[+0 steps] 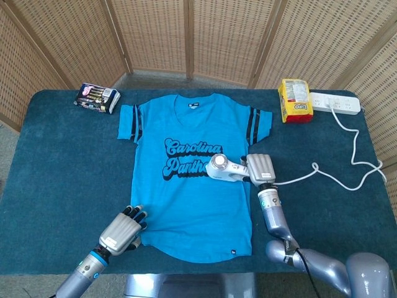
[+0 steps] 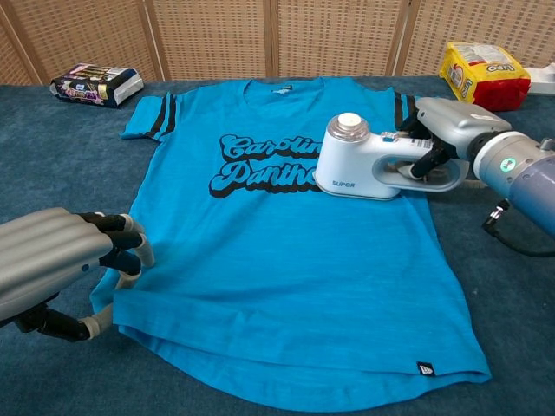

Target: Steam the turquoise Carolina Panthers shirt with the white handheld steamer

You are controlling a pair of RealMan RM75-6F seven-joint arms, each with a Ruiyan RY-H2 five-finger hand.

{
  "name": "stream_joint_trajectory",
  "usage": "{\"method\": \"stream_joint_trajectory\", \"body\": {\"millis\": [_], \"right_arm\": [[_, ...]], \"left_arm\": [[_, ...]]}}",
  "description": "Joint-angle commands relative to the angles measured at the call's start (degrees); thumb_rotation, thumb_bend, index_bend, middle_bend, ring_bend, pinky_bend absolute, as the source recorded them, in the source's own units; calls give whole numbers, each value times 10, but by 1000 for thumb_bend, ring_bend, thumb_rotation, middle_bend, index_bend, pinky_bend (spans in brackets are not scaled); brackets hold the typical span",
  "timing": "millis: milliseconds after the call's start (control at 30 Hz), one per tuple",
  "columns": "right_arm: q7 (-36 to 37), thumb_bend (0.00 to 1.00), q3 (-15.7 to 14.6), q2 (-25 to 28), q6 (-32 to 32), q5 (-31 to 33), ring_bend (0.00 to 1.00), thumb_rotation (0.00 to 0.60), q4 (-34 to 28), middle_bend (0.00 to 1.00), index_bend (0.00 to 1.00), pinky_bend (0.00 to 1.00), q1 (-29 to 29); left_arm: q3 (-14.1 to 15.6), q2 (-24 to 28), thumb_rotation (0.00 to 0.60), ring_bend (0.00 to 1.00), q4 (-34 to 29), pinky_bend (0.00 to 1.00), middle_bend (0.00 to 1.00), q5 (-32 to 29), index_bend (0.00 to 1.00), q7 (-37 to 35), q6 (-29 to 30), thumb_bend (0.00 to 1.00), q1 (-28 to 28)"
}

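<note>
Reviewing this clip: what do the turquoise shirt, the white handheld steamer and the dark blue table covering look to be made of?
Turquoise shirt: likely soft heathered knit, matte, faintly streaked weave. White handheld steamer: apparently smooth glossy moulded plastic. Dark blue table covering: looks like napped, carpet-like fabric; exact fibre unclear.

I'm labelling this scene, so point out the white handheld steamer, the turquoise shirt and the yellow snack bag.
White handheld steamer (image 2: pixel 355 165), chest view, on its body.
Turquoise shirt (image 2: pixel 286 269), chest view, on plain lower fabric.
Yellow snack bag (image 1: pixel 294 100), head view, on its front.

Silver-shelled hands (image 2: pixel 52 260), black fingers (image 2: pixel 117 238), metallic blue-grey forearms (image 1: pixel 271 211)
</note>
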Motion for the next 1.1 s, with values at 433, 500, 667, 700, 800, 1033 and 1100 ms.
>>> {"method": "stream_joint_trajectory", "body": {"millis": [433, 500, 667, 700, 800, 1033, 1100], "right_arm": [[-5, 302, -54, 22, 25, -51, 750, 600, -90, 716, 693, 676, -28], [-12, 302, -66, 30, 30, -61, 750, 600, -113, 716, 692, 676, -34], [-31, 303, -83, 44, 38, -72, 750, 600, -156, 716, 692, 675, -43], [-35, 303, -88, 48, 39, -74, 750, 600, -167, 716, 691, 675, -46], [-46, 303, -101, 58, 43, -80, 750, 600, -193, 715, 691, 674, -53], [-57, 303, -115, 73, 48, -86, 748, 600, -226, 715, 691, 673, -64], [-57, 302, -112, 75, 50, -85, 748, 600, -225, 715, 691, 673, -66]], "left_arm": [[0, -2, 387, 156, 4, 249, 286, 0, 585, -3, -3, 487, -2], [0, -3, 387, 156, 6, 249, 286, 0, 585, -5, -4, 487, -2], [1, -5, 385, 156, 8, 249, 287, 1, 585, -7, -5, 487, -3], [1, -6, 390, 156, 8, 249, 287, 2, 585, -8, -5, 486, -3], [1, -7, 390, 156, 10, 249, 286, 3, 585, -9, -4, 487, -3], [2, -7, 399, 156, 11, 249, 286, 4, 586, -11, -4, 487, -3], [2, -7, 391, 156, 10, 249, 286, 4, 585, -10, -3, 487, -3]]}}
